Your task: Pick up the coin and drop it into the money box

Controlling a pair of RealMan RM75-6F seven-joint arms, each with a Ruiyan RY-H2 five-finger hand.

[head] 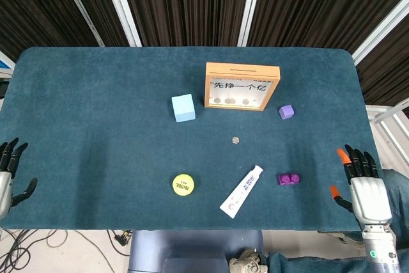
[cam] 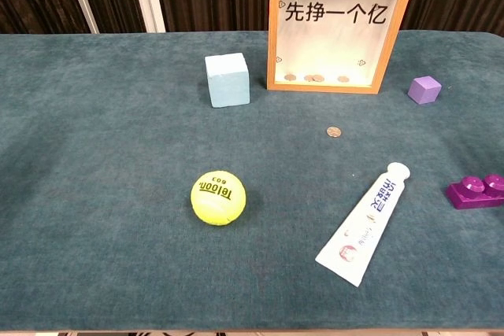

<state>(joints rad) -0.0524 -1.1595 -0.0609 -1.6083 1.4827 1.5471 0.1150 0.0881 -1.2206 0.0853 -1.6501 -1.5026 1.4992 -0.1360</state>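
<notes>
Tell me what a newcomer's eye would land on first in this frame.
Probably the wooden money box standing at the far middle of the table, with bold lettering and a few coins inside. Next, the yellow tennis ball near the front, and the lone coin lying just in front of the box.

Coin [head: 236, 139] lies flat on bare cloth, open on all sides. Money box [head: 242, 86] stands upright just beyond it, far side. Purple cube [head: 286, 112] right of box, blue cube [head: 183, 107] left of box; both apart from coin. Toothpaste tube [head: 242, 190] lies slanted nearer, purple brick [head: 289, 179] to its right, tennis ball [head: 183, 184] near-left. Wide bare table [head: 96, 113] on left. Open lane from right edge to coin, between purple cube and purple brick.
</notes>
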